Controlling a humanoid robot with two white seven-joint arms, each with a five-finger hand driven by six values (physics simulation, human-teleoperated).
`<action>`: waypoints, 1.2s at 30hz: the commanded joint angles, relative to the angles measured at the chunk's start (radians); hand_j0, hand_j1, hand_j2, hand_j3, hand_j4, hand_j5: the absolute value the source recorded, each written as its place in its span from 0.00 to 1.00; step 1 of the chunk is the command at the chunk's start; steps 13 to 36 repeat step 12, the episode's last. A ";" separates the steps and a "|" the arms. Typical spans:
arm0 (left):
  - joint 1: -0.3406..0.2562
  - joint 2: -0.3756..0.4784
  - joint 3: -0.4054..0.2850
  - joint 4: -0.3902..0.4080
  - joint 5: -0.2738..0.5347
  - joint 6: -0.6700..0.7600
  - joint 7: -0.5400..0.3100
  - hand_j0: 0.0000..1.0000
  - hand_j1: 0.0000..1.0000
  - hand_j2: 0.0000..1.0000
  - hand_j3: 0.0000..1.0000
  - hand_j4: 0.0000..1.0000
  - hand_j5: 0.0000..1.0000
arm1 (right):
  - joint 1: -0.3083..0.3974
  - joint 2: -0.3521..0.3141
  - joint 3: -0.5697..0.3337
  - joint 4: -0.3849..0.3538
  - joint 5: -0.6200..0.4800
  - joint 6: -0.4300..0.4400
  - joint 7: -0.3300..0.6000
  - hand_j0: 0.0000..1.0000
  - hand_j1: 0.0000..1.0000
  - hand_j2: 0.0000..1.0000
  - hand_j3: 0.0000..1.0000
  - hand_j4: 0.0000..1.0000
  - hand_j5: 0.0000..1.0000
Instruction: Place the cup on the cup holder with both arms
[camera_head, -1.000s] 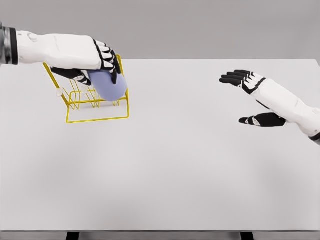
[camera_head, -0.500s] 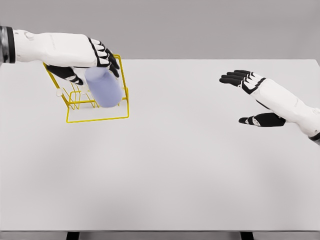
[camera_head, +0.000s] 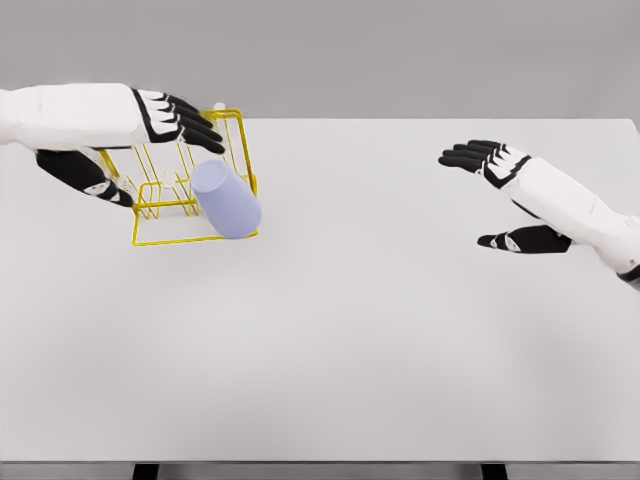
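At the upper left of the frame the left hand (camera_head: 135, 135) reaches in from the left edge, its white forearm smooth and glossy. Its black fingers (camera_head: 190, 128) are stretched out flat and its thumb hangs low and apart, so the hand is spread wide and holds nothing. The fingertips point right, above the back rim of the cup holder (camera_head: 190, 238).

The cup (camera_head: 226, 198) sits just below and to the right of those fingertips, clear of them. It is a plain, pale lavender cylinder with a matte surface, tilted so that its upper end leans up and left. It rests against the right part of the thin yellow wire rack, its lower end over the rack's front base bar. Whether it sits on a peg cannot be told.

The rack is an open rectangular frame with upright loops, standing on the flat white table (camera_head: 350, 330).

At the right of the frame the right hand (camera_head: 505, 195) hovers over the table, fingers straight, thumb apart, gripping nothing, well apart from the cup.
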 joint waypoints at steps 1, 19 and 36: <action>0.000 0.053 0.003 -0.036 0.111 0.003 0.001 0.99 0.99 0.99 0.99 0.99 0.99 | 0.000 -0.001 0.000 -0.001 -0.008 0.003 -0.001 1.00 1.00 1.00 1.00 1.00 1.00; 0.175 0.126 0.008 -0.065 0.206 0.003 -0.001 1.00 1.00 1.00 1.00 1.00 1.00 | 0.000 -0.001 0.001 -0.001 -0.008 0.003 -0.001 1.00 1.00 1.00 1.00 1.00 1.00; 0.175 0.126 0.008 -0.065 0.206 0.003 -0.001 1.00 1.00 1.00 1.00 1.00 1.00 | 0.000 -0.001 0.001 -0.001 -0.008 0.003 -0.001 1.00 1.00 1.00 1.00 1.00 1.00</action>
